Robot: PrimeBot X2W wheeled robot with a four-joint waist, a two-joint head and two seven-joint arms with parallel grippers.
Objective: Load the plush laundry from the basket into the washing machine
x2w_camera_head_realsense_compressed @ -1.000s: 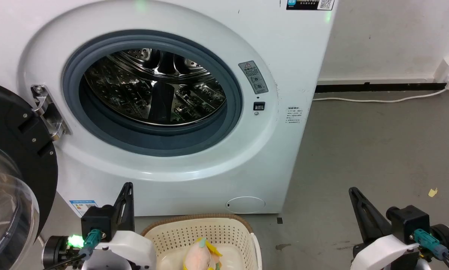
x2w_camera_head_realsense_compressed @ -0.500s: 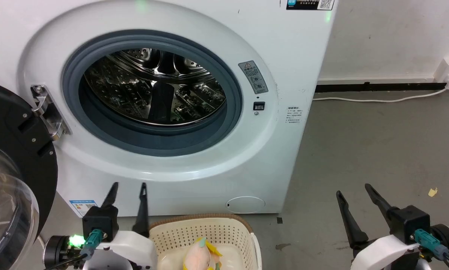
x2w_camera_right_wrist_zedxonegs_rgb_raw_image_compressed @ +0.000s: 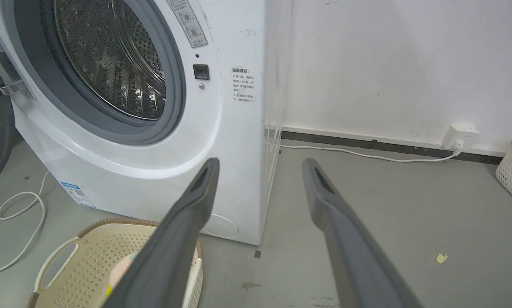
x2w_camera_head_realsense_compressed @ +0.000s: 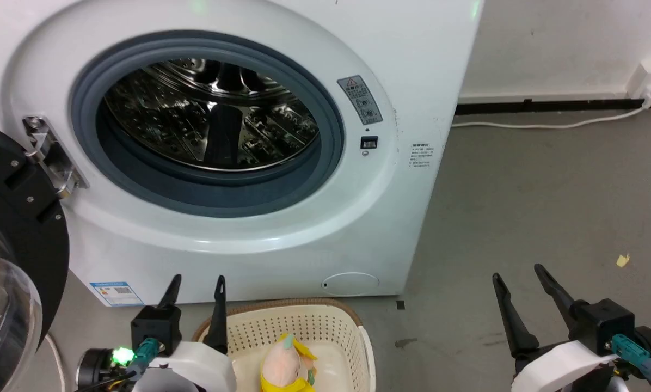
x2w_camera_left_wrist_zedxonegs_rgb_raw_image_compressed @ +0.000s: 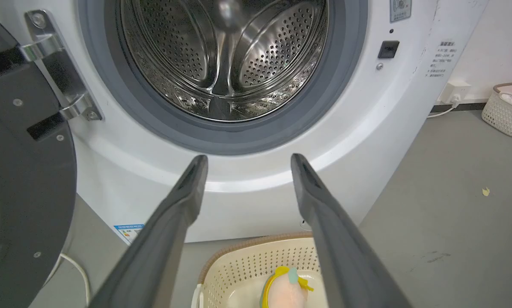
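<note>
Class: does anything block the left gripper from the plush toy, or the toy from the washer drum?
Nothing visible does. The plush laundry lies uncovered in the open-topped basket, beside the open left gripper. The washing machine has its door swung aside left, leaving the drum open.

Grey concrete floor, white wall, a white cable along the dark skirting.

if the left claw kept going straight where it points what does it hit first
Most likely the washing machine, on its white front just under the grey gasket, not the drum opening. The left claw, open, points over the basket; height is hard to judge.
</note>
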